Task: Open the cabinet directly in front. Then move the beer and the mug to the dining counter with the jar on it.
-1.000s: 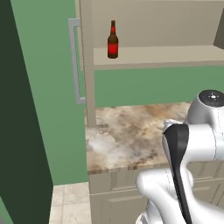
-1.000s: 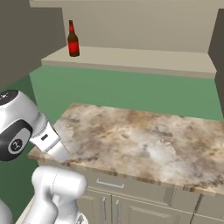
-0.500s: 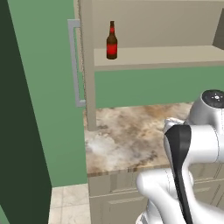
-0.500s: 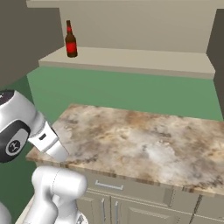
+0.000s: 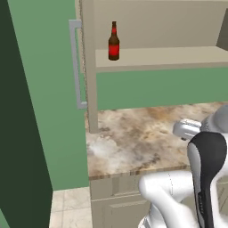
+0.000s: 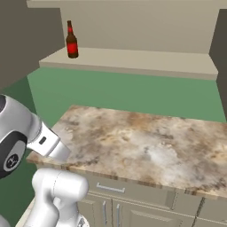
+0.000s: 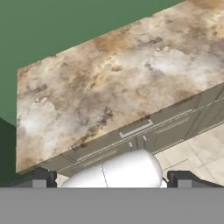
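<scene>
The beige cabinet (image 5: 160,55) in front of me stands open, its left door swung out edge-on with the long grey handle (image 5: 78,67) facing me. The beer (image 5: 113,41), a slim brown bottle with a red label, stands upright at the left end of the shelf (image 6: 133,60); the same beer (image 6: 71,41) shows from the right side. My gripper (image 7: 113,179) is open and empty, its fingertips (image 7: 43,177) wide apart, looking down at the short marble worktop well below the shelf. The mug, the jar and the dining counter are out of view.
A short marble worktop (image 5: 142,138) lies under the cabinet, with beige drawer units (image 6: 111,195) below its front edge. A green wall (image 6: 124,93) fills the gap between shelf and worktop. A dark tall panel (image 5: 18,133) rises at the far left. The cabinet's right door (image 6: 219,44) hangs open.
Both base views have drifted a little, so the bottle sits slightly further left in the right view. The bottle and the cabinet doors have not moved.
</scene>
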{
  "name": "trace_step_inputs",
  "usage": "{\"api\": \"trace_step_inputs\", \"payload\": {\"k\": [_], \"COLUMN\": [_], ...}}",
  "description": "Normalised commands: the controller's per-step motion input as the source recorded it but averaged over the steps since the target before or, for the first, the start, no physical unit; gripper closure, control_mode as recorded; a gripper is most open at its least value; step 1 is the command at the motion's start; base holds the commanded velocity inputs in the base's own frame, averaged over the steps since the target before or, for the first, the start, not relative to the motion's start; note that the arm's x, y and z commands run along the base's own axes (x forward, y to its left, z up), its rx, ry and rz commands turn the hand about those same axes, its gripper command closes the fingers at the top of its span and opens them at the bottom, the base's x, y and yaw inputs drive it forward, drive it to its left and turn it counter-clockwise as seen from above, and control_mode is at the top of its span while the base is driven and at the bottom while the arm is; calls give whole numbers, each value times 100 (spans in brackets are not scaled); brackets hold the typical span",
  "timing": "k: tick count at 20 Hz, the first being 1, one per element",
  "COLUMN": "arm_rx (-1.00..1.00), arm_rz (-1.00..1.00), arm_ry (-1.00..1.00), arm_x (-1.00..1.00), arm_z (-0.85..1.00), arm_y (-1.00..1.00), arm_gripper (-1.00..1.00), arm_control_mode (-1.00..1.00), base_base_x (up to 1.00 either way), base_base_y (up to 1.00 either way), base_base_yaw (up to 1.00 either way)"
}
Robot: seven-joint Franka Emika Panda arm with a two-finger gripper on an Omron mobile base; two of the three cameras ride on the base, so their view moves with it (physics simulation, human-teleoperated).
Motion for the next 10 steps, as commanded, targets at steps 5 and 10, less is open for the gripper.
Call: {"api": "trace_step_inputs", "payload": {"k": [5,10], "arm_rx": [0,-1], "arm_rz": [24,12], "arm_ry": [-1,0], "arm_x": [-2,4], "arm_z": [0,5], "arm_y": [0,1], "arm_gripper": [-100,-100], "arm_control_mode": [-100,-100], "base_base_x": [0,0], "base_base_y": [0,0], "base_base_yaw": [0,0]}}
